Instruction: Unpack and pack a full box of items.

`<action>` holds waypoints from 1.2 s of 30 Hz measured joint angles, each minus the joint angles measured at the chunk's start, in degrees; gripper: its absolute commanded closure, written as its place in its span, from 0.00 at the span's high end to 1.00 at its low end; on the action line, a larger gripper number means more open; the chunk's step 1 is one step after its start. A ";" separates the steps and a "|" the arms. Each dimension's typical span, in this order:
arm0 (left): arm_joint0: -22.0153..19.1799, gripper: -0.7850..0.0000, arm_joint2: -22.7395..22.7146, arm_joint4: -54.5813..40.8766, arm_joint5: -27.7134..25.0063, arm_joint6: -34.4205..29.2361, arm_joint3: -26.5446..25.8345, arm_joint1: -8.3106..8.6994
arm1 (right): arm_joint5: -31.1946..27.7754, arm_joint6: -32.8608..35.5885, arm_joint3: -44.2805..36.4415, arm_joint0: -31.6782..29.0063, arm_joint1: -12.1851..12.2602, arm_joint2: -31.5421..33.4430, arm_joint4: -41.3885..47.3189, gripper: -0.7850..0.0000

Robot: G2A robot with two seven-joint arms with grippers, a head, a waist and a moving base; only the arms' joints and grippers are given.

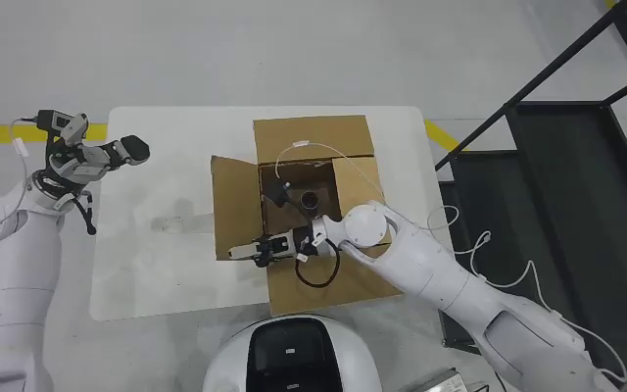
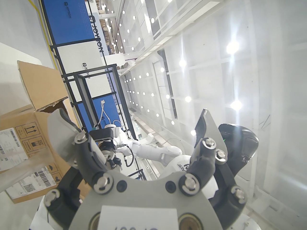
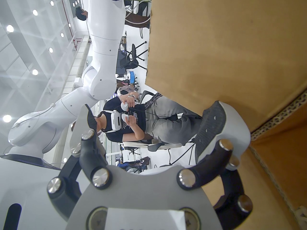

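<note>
Top camera sat overhead, faced straight down, far enough to hold the whole table point(image 1: 157, 265) and open cardboard box point(image 1: 313, 137). Left wrist camera, behind the left gripper point(image 2: 132, 118), tilted up at the ceiling point(image 2: 263, 72), box well off. Right wrist camera, behind the right gripper point(image 3: 151, 111), sat close against a box flap point(image 3: 215, 37). All three shared the box.

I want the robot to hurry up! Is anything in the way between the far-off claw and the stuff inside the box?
Yes. The box's open side flap stands between the left claw and the inside, and the right claw sits at that flap's near end.
</note>
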 measured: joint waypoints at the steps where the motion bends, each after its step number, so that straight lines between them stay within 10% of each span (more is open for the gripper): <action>1: -0.01 1.00 0.17 -0.55 0.73 -0.66 0.19 -0.07 | -0.02 0.13 -0.03 -0.34 0.13 0.48 -0.27 1.00; 12: 0.04 1.00 0.31 -0.96 1.22 -1.12 0.21 -0.12 | -0.03 0.11 -0.50 -1.03 0.47 1.60 -0.74 1.00; 24: 1.60 1.00 4.29 6.83 4.85 0.12 -11.55 -0.29 | -1.00 -1.65 -0.35 -2.15 -0.38 2.16 -0.73 1.00; 36: -1.64 1.00 12.24 16.12 6.18 0.76 -3.06 -1.47 | -1.95 -0.73 1.93 -2.93 -1.19 3.10 -0.48 1.00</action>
